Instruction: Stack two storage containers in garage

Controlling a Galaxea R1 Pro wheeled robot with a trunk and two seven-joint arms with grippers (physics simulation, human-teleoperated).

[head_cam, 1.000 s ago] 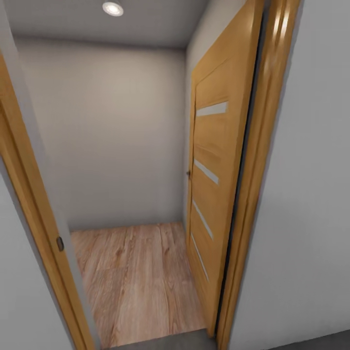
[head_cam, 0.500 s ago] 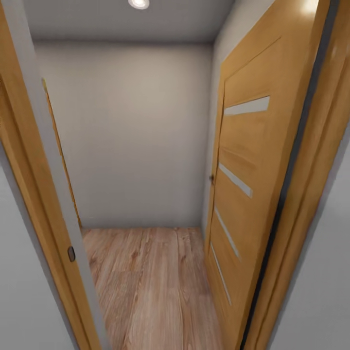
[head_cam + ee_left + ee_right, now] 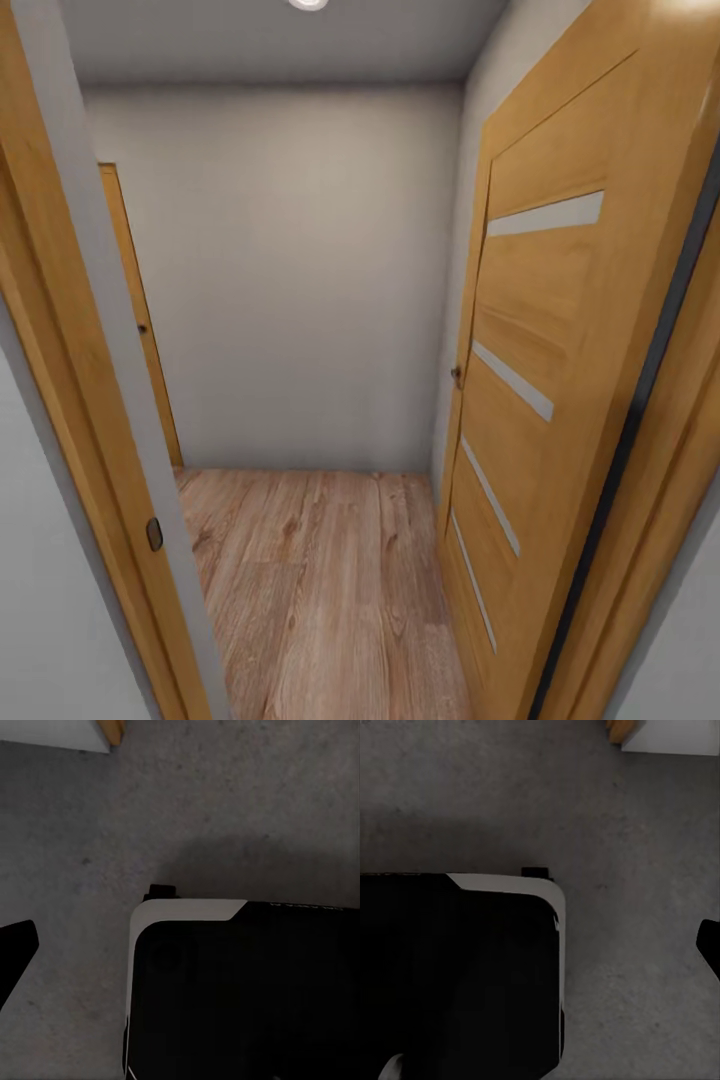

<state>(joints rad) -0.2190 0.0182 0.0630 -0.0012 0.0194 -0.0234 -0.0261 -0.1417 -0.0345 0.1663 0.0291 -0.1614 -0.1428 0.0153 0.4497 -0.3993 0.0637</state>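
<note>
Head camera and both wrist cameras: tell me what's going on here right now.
The robot is on the move and handling nothing. The head view looks through a wood-framed doorway into a small room with a light wood-plank floor and a grey wall; an open wooden door stands at the right. Both wrist views look down on dark grey concrete floor beside the robot's black-and-white base. No storage container is visible.

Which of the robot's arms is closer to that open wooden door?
Probably the right. The door stands open on the robot's right side. The right tool hangs beside the base on that side, and the left tool hangs on the far side.
</note>
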